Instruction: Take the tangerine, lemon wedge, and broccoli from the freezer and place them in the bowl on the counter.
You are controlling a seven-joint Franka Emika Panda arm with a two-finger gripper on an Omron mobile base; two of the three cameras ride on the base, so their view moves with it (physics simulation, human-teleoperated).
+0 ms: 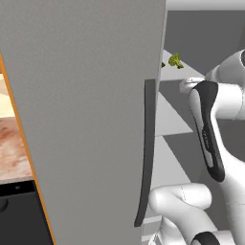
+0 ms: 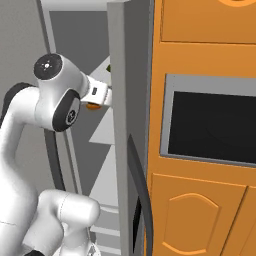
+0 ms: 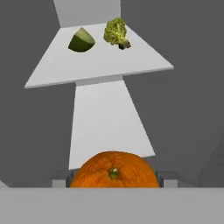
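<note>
The tangerine [image 3: 113, 170] fills the bottom of the hand view, and my gripper [image 3: 114, 180] is shut on it, a fingertip at each side. It also peeks out as an orange spot [image 2: 92, 106] under the hand inside the open freezer [image 1: 86, 119]. On a pale shelf [image 3: 100, 65] deeper in lie the lemon wedge [image 3: 81, 40] at left and the broccoli [image 3: 116, 33] at right. The broccoli [image 1: 175, 61] also shows past the door edge. The bowl is out of view.
The freezer door's dark handle [image 1: 148, 143] hangs close to my arm on its left. A strip of marbled counter [image 1: 14, 139] and a black appliance [image 1: 19, 210] lie left of the door. Orange cabinets [image 2: 200, 210] with a built-in oven [image 2: 210, 125] stand right of the freezer.
</note>
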